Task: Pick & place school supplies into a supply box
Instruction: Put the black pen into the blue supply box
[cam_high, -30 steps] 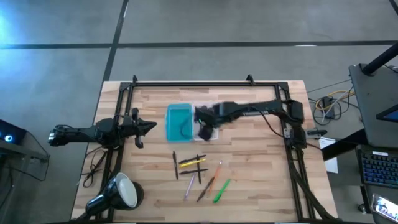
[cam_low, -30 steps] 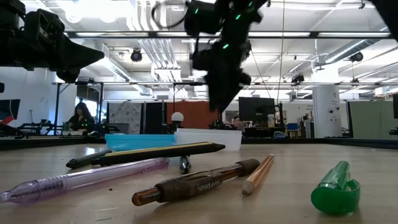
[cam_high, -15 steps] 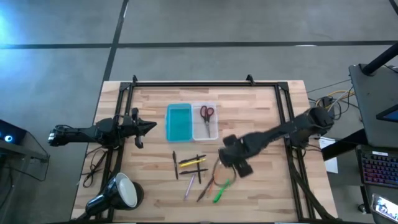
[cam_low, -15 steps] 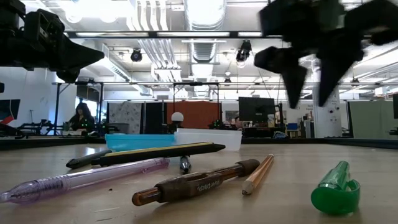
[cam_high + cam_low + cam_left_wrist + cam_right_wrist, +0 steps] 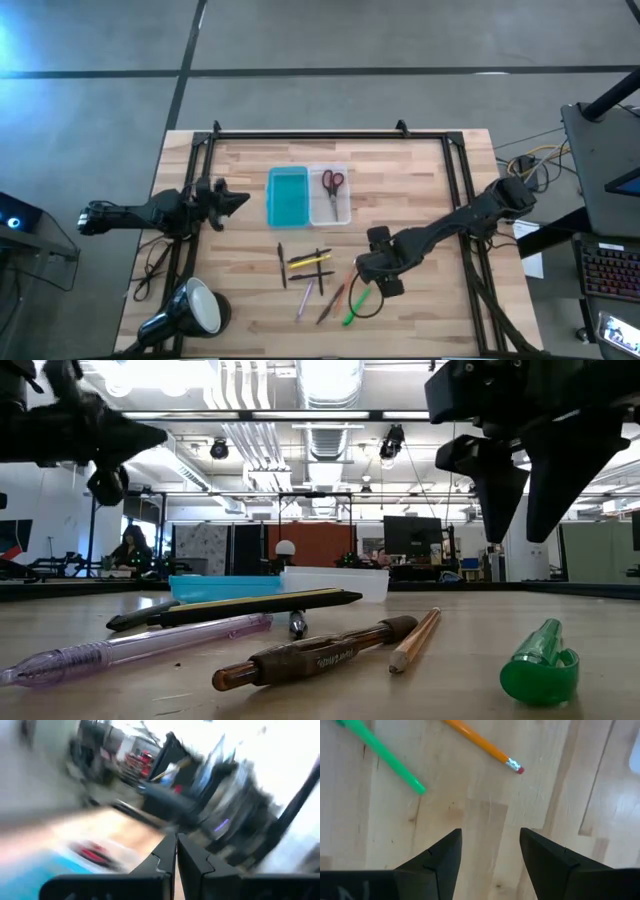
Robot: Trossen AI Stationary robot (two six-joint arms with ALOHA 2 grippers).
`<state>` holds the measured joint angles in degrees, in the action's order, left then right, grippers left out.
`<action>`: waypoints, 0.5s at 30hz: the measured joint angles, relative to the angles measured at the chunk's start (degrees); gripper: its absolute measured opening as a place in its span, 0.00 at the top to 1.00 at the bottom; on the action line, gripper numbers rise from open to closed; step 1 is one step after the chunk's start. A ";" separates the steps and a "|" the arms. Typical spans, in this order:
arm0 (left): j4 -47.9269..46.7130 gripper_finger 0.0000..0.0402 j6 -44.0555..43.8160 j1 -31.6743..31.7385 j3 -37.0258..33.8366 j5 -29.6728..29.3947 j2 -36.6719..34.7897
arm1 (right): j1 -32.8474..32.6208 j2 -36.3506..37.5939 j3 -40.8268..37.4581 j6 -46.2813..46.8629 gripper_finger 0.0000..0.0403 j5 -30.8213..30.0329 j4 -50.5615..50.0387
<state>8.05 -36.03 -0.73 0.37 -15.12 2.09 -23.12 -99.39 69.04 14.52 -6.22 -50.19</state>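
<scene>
High view — right end effector (image 5: pixel 372 273) spread over green marker (image 5: pixel 357 305)

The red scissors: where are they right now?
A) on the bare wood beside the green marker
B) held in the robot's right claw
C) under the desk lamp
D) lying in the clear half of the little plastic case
D: the high view shows the red scissors lying inside the clear half of the supply box, while the right gripper hangs open and empty near the green marker.

scissors (image 5: pixel 333 182) lie in the supply box (image 5: pixel 308 196); pens (image 5: pixel 308 262) before it.
</scene>
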 joint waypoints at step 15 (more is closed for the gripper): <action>1.66 1.00 -33.16 -0.04 0.00 -4.39 0.03 | 4.63 0.00 0.00 15.15 0.53 -0.77 -0.01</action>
<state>9.70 -69.19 -0.78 0.38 -19.51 2.11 -18.49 -99.39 69.04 29.67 -6.99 -50.20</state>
